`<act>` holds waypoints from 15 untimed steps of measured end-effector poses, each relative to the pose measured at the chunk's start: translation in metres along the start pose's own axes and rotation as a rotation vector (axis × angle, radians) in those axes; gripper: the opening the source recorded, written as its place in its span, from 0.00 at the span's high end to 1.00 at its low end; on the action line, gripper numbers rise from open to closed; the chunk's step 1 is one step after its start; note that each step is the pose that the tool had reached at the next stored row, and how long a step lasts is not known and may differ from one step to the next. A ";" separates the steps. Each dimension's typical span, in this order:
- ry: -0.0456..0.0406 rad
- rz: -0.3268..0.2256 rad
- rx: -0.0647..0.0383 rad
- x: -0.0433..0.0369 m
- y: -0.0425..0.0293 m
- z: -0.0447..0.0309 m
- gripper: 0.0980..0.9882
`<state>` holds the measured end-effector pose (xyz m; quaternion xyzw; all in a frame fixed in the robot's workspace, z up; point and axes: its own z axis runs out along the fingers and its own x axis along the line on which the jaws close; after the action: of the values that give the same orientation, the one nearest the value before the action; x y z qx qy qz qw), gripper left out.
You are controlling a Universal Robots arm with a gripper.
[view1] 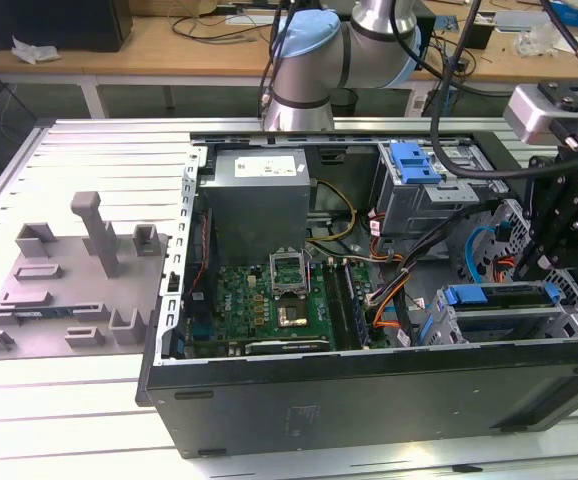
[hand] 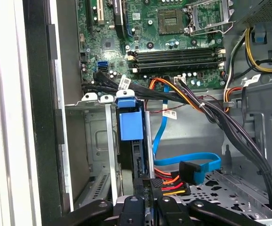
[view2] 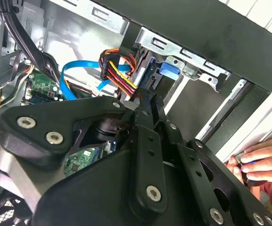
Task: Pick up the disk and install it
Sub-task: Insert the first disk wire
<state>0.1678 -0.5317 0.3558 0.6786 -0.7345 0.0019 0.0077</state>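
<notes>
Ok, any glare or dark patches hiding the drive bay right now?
Exterior view: table bright, case interior dimmer. First wrist view: table strip washes out white; blue latch and motherboard evenly lit. Second wrist view: black gripper dark against the drive cage.

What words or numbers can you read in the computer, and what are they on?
Nothing can be read for sure.
Label on the power supply: print too small.
White tags on the black cables: print too small.
Sticker on the case wall: too small.
</notes>
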 end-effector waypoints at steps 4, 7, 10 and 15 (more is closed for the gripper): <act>0.0001 0.000 0.000 0.0012 -0.0017 0.0006 0.92; 0.0001 -0.011 0.000 0.0012 -0.0018 0.0011 0.92; 0.0002 -0.032 0.001 0.0012 -0.0018 0.0016 0.92; 0.0005 -0.069 0.001 0.0012 -0.0018 0.0024 0.92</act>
<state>0.1695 -0.5330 0.3534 0.7034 -0.7108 0.0022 0.0076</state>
